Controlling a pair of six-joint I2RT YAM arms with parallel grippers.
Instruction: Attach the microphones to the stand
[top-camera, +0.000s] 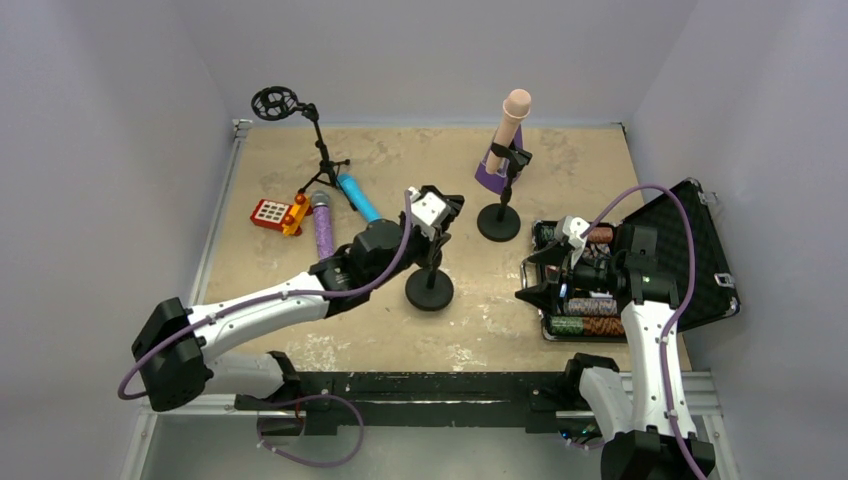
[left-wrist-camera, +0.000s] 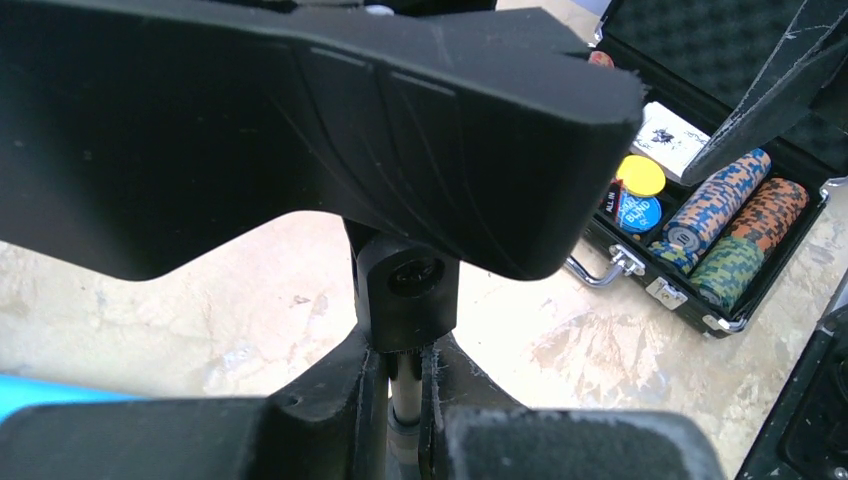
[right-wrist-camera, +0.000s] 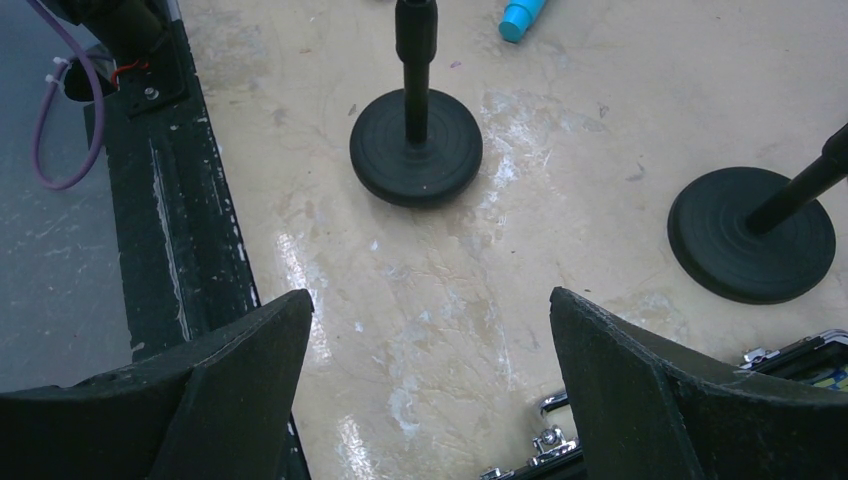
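One of three microphones looks done. The pink microphone stands clipped in the far stand, well beyond the left gripper. That gripper's jaws are closed on the pole of the near stand, just under its empty clip, which sits directly above them.

The purple microphone and the blue microphone lie loose on the table, off to the left of those jaws. They are near a tripod stand whose ring mount is also empty, so two microphones are left to attach.

The right gripper hangs with its jaws spread wide and nothing between them. The near stand's base lies ahead of them.

An open case sits to the right of the left jaws and close under the right ones. It holds rows of poker chips on edge, a white card box and a yellow disc.
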